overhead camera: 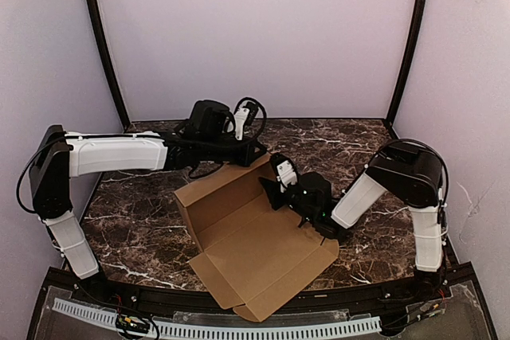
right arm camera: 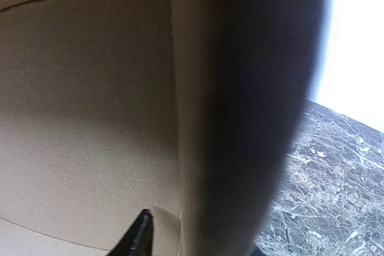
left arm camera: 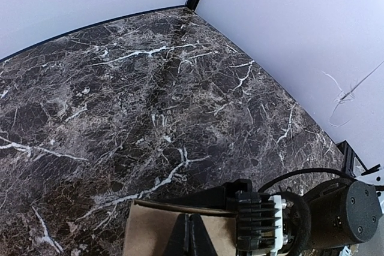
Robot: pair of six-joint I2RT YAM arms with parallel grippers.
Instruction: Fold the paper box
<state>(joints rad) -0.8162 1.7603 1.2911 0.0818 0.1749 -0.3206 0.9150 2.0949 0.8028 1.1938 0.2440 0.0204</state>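
1. A plain brown corrugated cardboard sheet with flaps (overhead camera: 255,252) covers the dark white-veined marble table (overhead camera: 135,220) from centre to 6 o'clock.
2. The white-and-black left arm (overhead camera: 119,153) bars the stretch from 9 o'clock to centre.
3. The white-and-black right arm (overhead camera: 358,197) bars the stretch from 4 o'clock to centre.
4. Bare marble lies open at 12, 2 and 8 o'clock.
5. Pale lilac walls (overhead camera: 255,29) close off 9, 12 and 3 o'clock.
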